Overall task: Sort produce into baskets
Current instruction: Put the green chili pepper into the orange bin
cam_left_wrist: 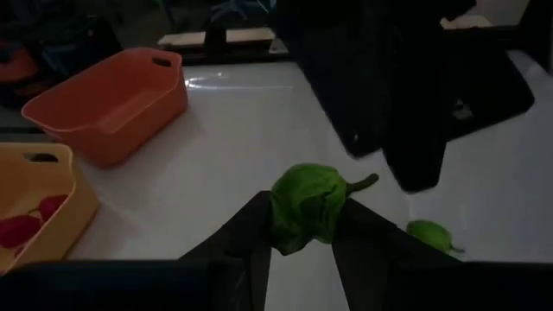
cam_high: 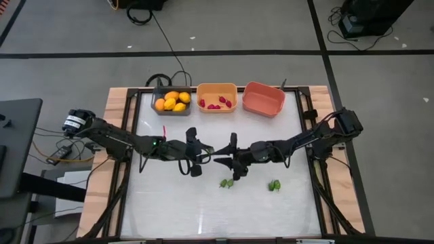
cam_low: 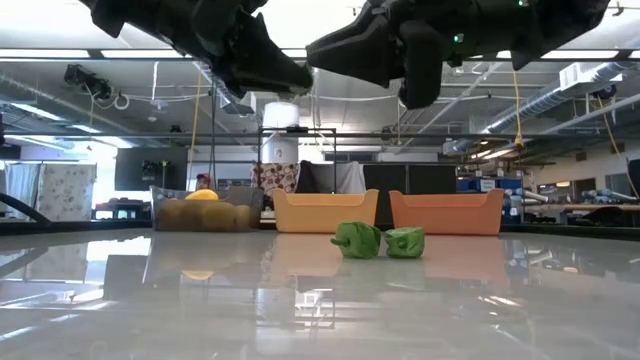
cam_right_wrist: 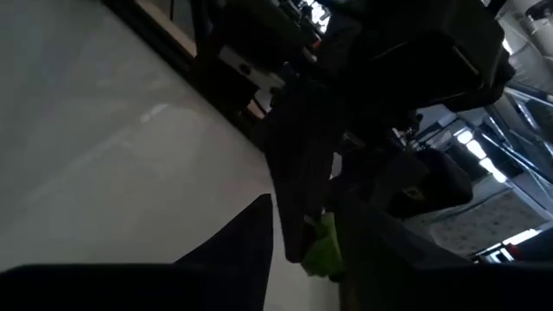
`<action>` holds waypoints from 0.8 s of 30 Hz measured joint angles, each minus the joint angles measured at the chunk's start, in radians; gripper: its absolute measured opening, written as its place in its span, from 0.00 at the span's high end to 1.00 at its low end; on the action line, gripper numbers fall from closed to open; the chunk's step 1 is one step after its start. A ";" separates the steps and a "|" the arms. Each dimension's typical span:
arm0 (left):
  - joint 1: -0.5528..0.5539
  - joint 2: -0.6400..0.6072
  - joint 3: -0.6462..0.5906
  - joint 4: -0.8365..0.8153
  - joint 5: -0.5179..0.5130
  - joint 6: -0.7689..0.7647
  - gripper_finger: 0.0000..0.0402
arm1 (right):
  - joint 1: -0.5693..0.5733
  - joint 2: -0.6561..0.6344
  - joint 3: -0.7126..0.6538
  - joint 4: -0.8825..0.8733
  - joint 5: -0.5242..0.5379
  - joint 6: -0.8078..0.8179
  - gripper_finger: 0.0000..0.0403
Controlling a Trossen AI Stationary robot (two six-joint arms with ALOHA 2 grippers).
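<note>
My left gripper (cam_high: 194, 152) hangs over the middle of the table (cam_high: 169, 203), and my right gripper (cam_high: 229, 157) hangs just beside it, the two facing each other and both well off the surface. My left gripper holds a green piece, and my right gripper is partly open. Four green pieces, in two pairs, lie on the table toward its front edge. One pair (cam_high: 226, 183) lies just in front of my right gripper, and my left wrist view shows another green with a short stem, held in my left gripper. The other pair (cam_high: 274, 184) lies apart from the first, farther toward my right arm's side. Neither gripper touches them in the low view. The three baskets stand in a row along the far edge. The grey basket (cam_high: 160, 91) holds yellow fruits (cam_high: 173, 102), the orange basket (cam_high: 217, 87) in the middle holds red bits (cam_high: 215, 104), and the salmon basket (cam_high: 263, 99) stands beside it on my right side.
</note>
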 joint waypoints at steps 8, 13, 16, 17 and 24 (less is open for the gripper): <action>0.000 0.000 0.000 0.048 0.000 -0.001 0.72 | -0.010 0.000 0.003 0.001 -0.023 0.004 0.76; 0.002 0.000 -0.001 0.065 -0.003 -0.004 0.72 | -0.030 0.000 0.004 0.002 -0.011 0.005 0.79; 0.002 0.000 -0.001 0.069 -0.006 -0.004 0.72 | -0.034 0.000 0.004 0.005 0.000 0.005 0.80; 0.002 0.000 -0.001 0.069 -0.006 -0.004 0.72 | -0.034 0.000 0.004 0.005 0.001 0.005 0.81; 0.002 0.000 -0.001 0.067 -0.006 -0.031 0.72 | -0.035 0.000 0.004 0.007 0.020 0.005 0.90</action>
